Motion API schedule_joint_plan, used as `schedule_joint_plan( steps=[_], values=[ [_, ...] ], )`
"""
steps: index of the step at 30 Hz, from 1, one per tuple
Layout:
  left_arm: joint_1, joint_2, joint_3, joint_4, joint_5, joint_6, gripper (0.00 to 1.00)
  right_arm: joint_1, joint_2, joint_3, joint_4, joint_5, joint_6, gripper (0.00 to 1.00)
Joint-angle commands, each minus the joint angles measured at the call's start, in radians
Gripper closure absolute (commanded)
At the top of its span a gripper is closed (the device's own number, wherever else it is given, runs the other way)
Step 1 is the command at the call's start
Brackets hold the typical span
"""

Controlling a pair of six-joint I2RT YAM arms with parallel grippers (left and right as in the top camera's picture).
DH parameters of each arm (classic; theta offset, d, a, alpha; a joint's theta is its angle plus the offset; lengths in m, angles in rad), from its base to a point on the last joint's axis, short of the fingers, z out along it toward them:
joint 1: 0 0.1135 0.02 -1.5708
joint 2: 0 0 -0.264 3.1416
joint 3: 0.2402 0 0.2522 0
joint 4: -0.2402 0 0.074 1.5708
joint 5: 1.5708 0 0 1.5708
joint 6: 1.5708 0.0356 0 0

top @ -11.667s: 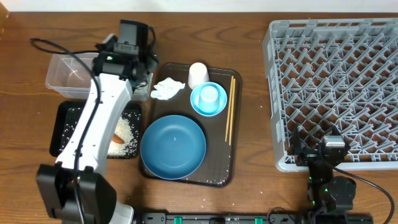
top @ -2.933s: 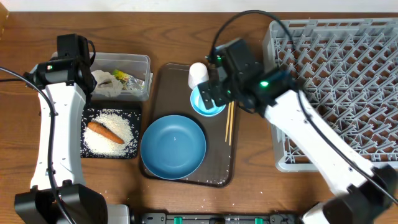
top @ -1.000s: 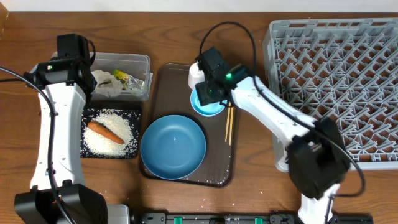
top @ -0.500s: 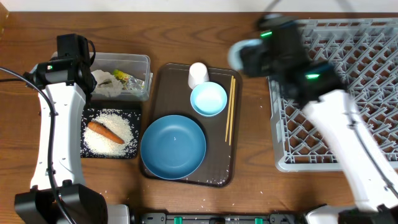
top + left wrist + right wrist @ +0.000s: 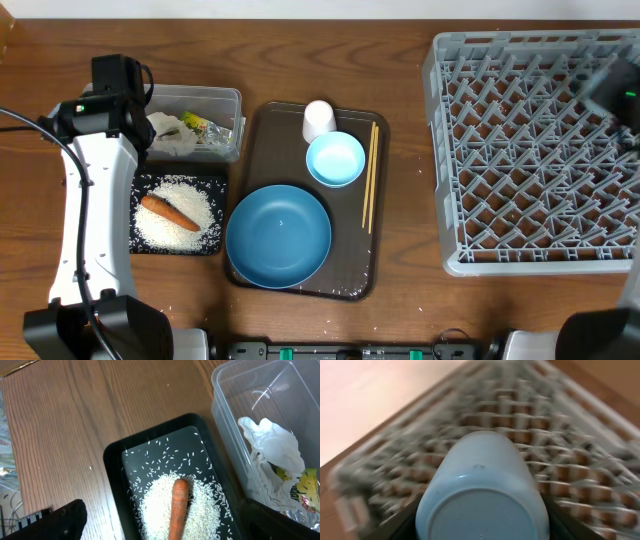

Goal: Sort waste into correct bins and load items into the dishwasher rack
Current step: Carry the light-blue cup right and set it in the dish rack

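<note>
Brown wooden table: right of the serving tray, the right gripper pinches a light blue cup above the grey rack. Left of the serving tray, the left gripper hangs spread wide above the carrot and rice in the black tray, with the clear tub of wrappers beside it.

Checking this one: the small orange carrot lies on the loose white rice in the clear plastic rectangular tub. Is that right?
Not quite. The small orange carrot does lie on the loose white rice, but in the shallow black rectangular tray, not the clear plastic rectangular tub, which holds crumpled white paper wrappers. The left wrist view shows it.
</note>
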Motion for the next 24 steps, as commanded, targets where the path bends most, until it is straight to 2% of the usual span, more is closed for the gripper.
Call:
schedule_joint_plan(
  steps=[1, 9, 16, 18, 21, 24],
  values=[
    [0.001, 0.003, 0.001, -0.003, -0.022, -0.009, 0.01, -0.096, 0.038, 0.015, -0.014, 0.002, -0.012, 0.44],
    [0.001, 0.003, 0.001, -0.003, -0.023, -0.009, 0.01, -0.28, 0.14, 0.015, -0.052, 0.002, -0.034, 0.43],
    [0.001, 0.003, 0.001, -0.003, -0.023, -0.009, 0.01, -0.336, 0.227, 0.015, -0.054, 0.002, -0.081, 0.41],
    [0.001, 0.003, 0.001, -0.003, -0.023, -0.009, 0.01, -0.338, 0.248, 0.015, -0.047, 0.002, -0.098, 0.35],
    [0.001, 0.003, 0.001, -0.003, -0.023, -0.009, 0.01, -0.338, 0.262, 0.015, -0.045, 0.001, -0.098, 0.15],
    [0.001, 0.003, 0.001, -0.003, -0.023, -0.009, 0.01, -0.336, 0.258, 0.015, -0.046, 0.002, -0.099, 0.08]
  ],
)
